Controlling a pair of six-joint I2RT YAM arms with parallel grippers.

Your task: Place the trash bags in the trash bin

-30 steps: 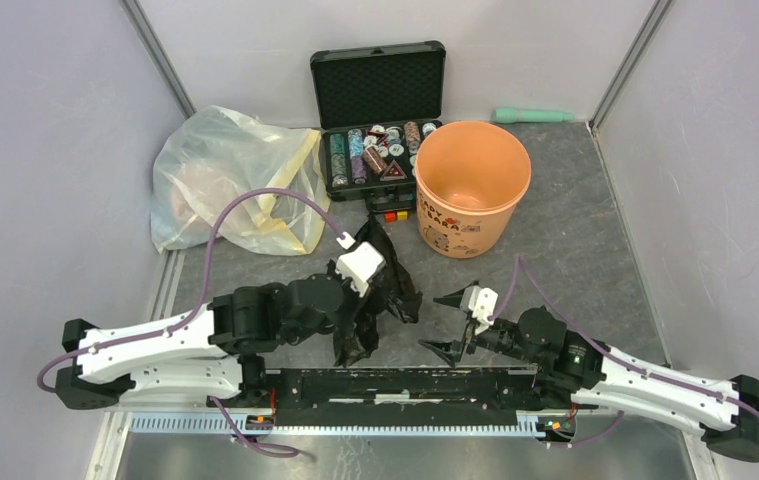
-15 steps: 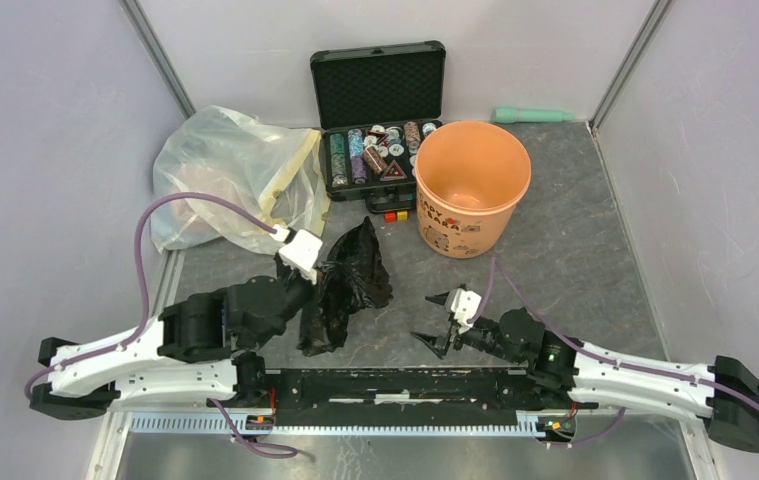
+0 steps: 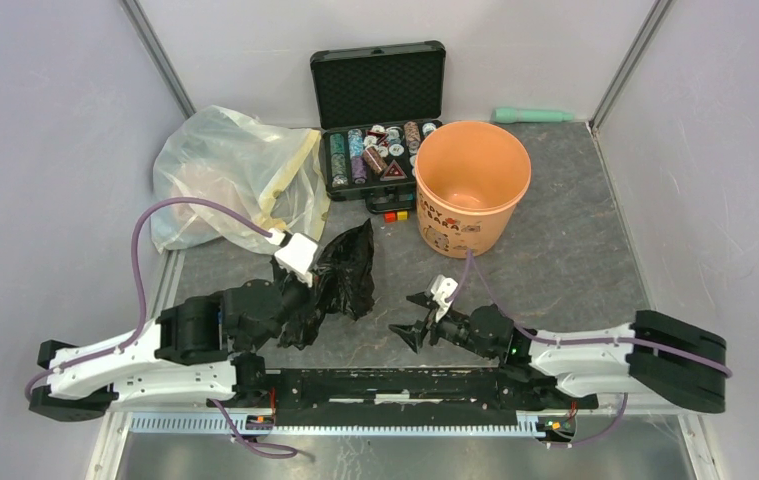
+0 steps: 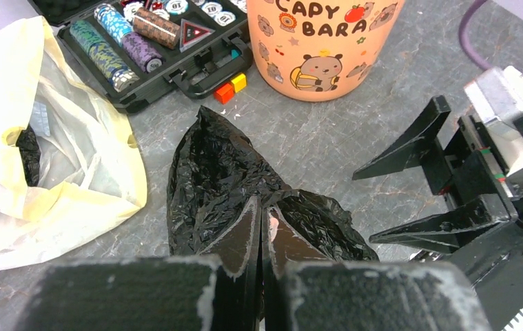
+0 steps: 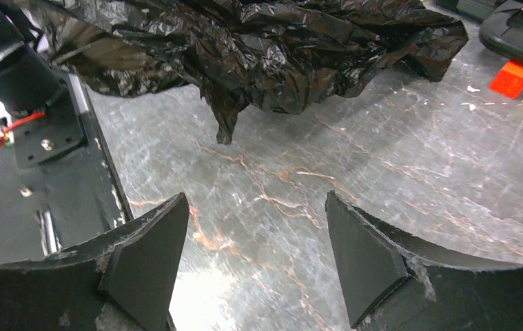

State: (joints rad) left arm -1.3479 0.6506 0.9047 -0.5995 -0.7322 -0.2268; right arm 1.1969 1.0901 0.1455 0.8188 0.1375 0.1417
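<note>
Ideally the left hand, pinching the bag, lifts it above the bin rim while the open right hand gathers its seemingly loose tail.

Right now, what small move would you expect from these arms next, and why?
Probably the right gripper slides toward the black bag and pinches its loose edge. It is open, empty and aimed at the bag, with bare table between them, while the left gripper is shut on it. Two grips could help carry it to the orange bucket.
</note>
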